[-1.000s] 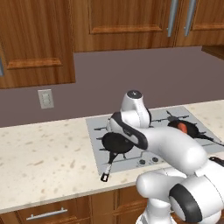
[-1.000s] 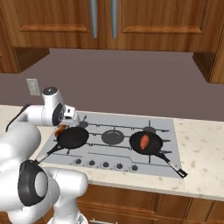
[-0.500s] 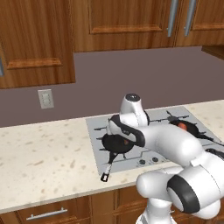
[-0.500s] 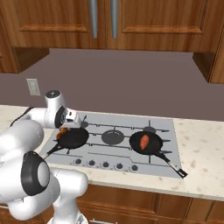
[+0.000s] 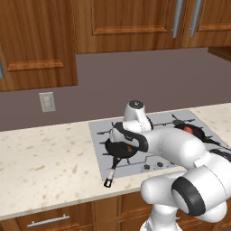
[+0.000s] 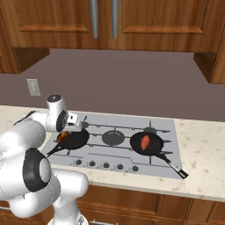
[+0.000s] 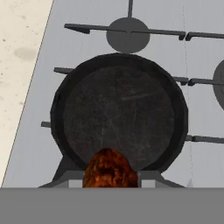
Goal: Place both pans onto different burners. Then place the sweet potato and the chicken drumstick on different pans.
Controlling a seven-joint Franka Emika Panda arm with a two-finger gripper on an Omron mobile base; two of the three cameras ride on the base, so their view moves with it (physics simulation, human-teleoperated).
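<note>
2 black pans sit on the grey cooktop (image 6: 127, 136), each over its own burner. The right pan (image 6: 148, 144) holds the sweet potato (image 6: 145, 142) — an orange-red oblong lying in its bowl, with the pan's handle running toward the front right edge of the cooktop. The left pan (image 6: 73, 139) rests on the front left burner, its long handle (image 5: 112, 173) pointing out over the front of the cooktop toward the speckled table (image 5: 49, 158).

The tool (image 6: 66, 134) hangs over the left pan's near rim, pinching the chicken drumstick (image 7: 109, 169), a brown-red lump seen between the fingertips in the hand view. From that view the drumstick shows above the rim of the left pan (image 7: 119, 113), whose dark scratched bowl is bare. Whether the drumstick touches the pan cannot be told. 1 burner ring (image 7: 127, 35) lies just beyond the pan under its thin grates.
</note>
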